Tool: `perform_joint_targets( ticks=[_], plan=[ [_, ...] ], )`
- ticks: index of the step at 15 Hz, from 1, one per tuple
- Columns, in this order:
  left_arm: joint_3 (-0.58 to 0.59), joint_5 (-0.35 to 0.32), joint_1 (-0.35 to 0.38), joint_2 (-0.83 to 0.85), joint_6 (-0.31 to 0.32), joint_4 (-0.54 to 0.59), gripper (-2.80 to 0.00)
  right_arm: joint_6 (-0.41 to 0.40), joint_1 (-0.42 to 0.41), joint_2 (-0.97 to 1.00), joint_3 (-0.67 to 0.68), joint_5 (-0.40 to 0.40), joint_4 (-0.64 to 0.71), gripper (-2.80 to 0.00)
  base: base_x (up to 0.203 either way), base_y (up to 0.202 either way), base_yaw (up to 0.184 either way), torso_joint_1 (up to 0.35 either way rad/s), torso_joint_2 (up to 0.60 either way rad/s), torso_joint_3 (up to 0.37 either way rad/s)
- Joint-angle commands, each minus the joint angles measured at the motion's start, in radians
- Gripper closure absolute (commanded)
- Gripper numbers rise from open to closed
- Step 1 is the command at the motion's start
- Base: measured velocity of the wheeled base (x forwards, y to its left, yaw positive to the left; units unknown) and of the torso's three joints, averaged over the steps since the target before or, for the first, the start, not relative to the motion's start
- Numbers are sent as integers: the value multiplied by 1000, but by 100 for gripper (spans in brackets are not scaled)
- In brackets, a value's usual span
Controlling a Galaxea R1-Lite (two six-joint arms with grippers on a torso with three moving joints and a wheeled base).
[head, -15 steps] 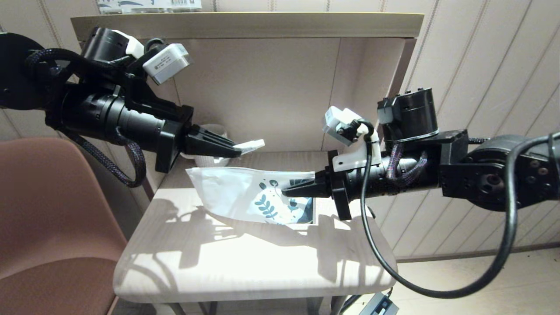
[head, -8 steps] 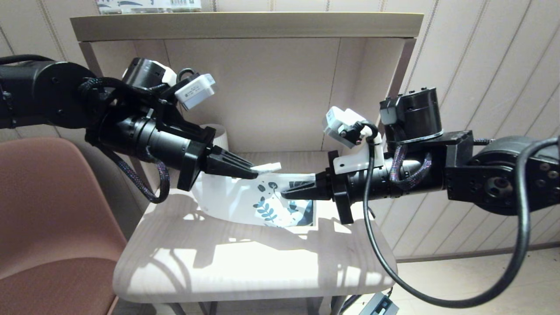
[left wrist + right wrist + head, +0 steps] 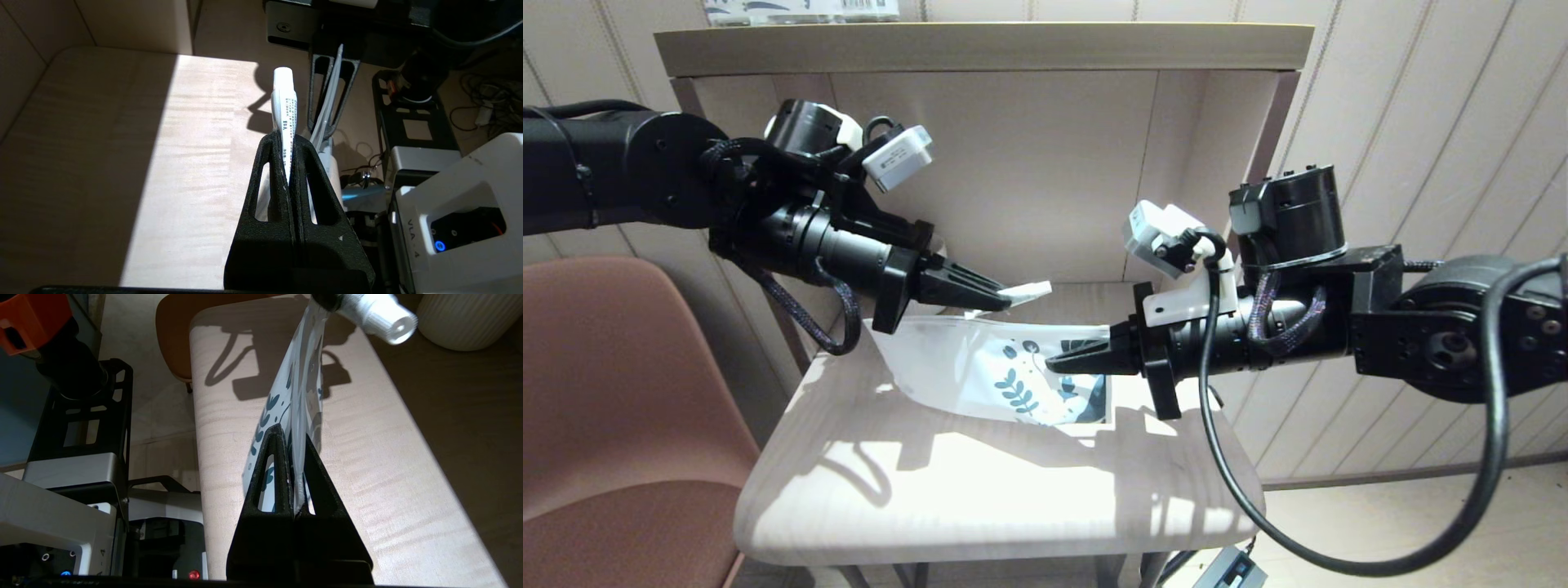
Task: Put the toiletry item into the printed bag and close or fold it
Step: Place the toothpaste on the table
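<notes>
My left gripper (image 3: 1001, 300) is shut on the toiletry item (image 3: 1025, 291), a small white tube with a screw cap whose free end pokes out past the fingertips. In the left wrist view the toiletry item (image 3: 284, 107) stands up from the left gripper (image 3: 287, 139). It hangs just above the top edge of the printed bag (image 3: 980, 367), a white pouch with blue-teal leaves. My right gripper (image 3: 1058, 362) is shut on the bag's printed end and holds it raised off the table. The right wrist view shows the printed bag (image 3: 298, 392) edge-on in the right gripper (image 3: 292, 435), with the toiletry item (image 3: 380, 312) beyond it.
The pale wooden table (image 3: 980, 506) stands under a shelf unit (image 3: 980, 49) with a back panel close behind both grippers. A white ribbed mug (image 3: 466, 316) sits at the back near the left arm. A brown chair (image 3: 613, 425) is to the left.
My left arm has moved right and toward the bag, bringing the toiletry item from beside the mug to just above the bag's top edge. The right gripper has kept its hold.
</notes>
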Motion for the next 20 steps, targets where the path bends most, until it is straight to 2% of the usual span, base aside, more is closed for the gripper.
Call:
perform_joint_targets(
  ticks=[1, 10, 20],
  plan=[
    [-32, -5, 10, 23, 4, 3, 0, -2, 0, 2, 0, 5, 0, 0, 0, 0, 0, 0, 0, 0],
    [-6, -7, 30, 46, 5, 3, 0, -2, -6, 23, -14, 3, -1, 0, 0, 0, 0, 0, 0, 0],
    [136, -7, 42, -22, 22, -5, 0, -1, -43, 68, -83, 3, 3, 0, 0, 0, 0, 0, 0, 0]
  ],
)
